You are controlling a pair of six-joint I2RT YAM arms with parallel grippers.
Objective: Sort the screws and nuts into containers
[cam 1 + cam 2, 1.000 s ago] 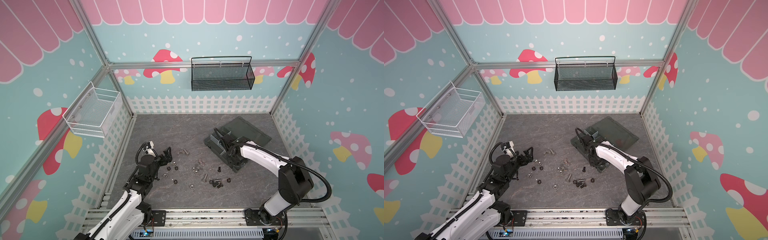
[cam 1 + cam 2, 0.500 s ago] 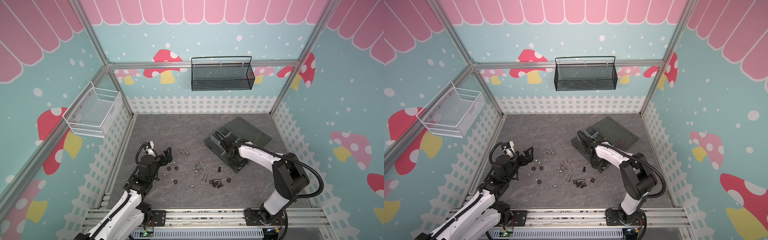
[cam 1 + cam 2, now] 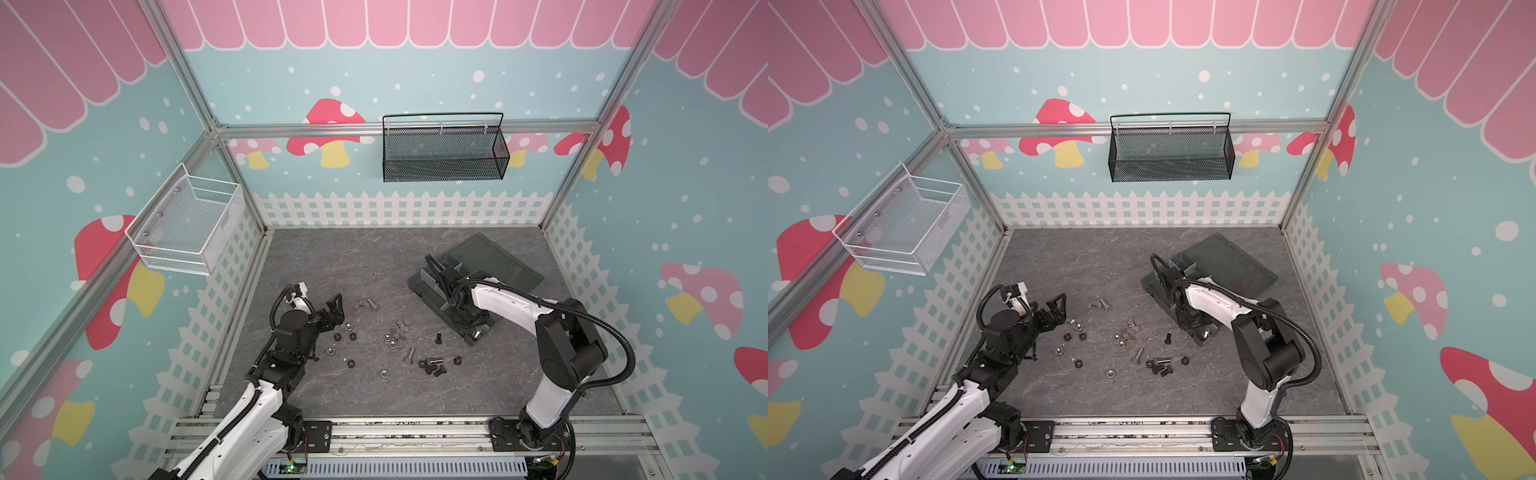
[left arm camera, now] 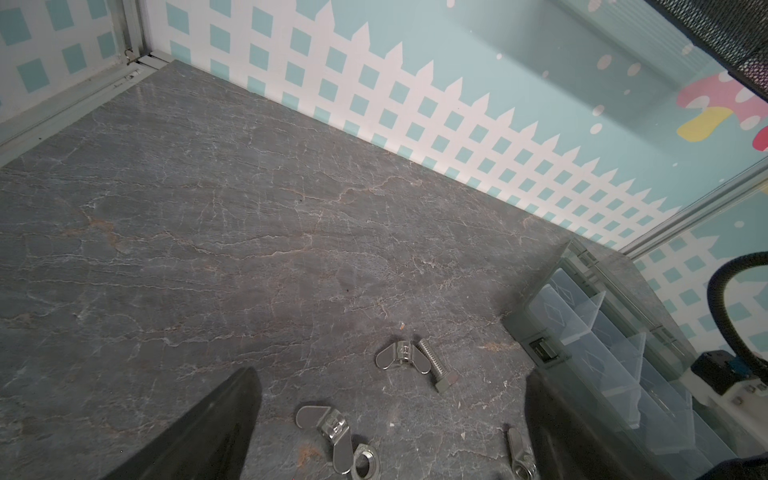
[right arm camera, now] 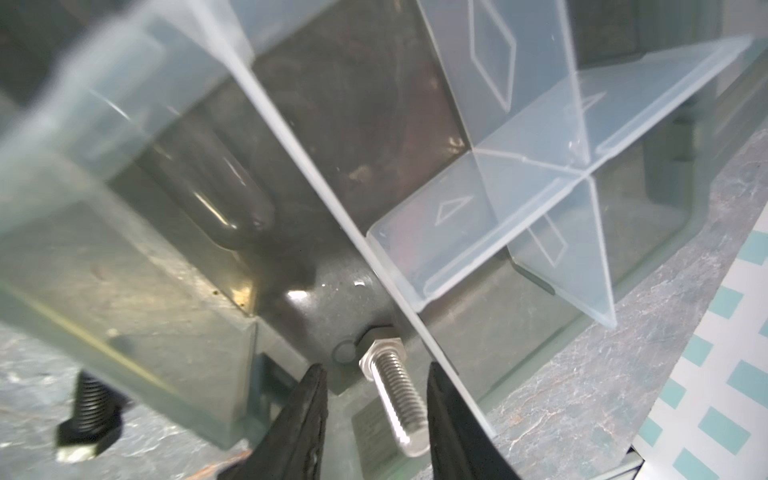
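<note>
Within mushroom-print walls (image 3: 415,83), screws (image 3: 409,354) on grey tabletop (image 3: 353,257).

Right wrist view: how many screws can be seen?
2. A silver screw lies in the organizer box's corner compartment, between the fingers of the right gripper; a black screw lies on the table outside it. Its dividers may hide others.

The screw (image 5: 392,395) is silver, the box (image 3: 492,262) dark grey

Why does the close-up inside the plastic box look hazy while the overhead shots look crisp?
Right wrist view: the nearest clear divider sits close to the lens and blurs, glints dot the box floor, yet the silver screw is sharp. Both top views: farther off, evenly lit, in focus.
</note>
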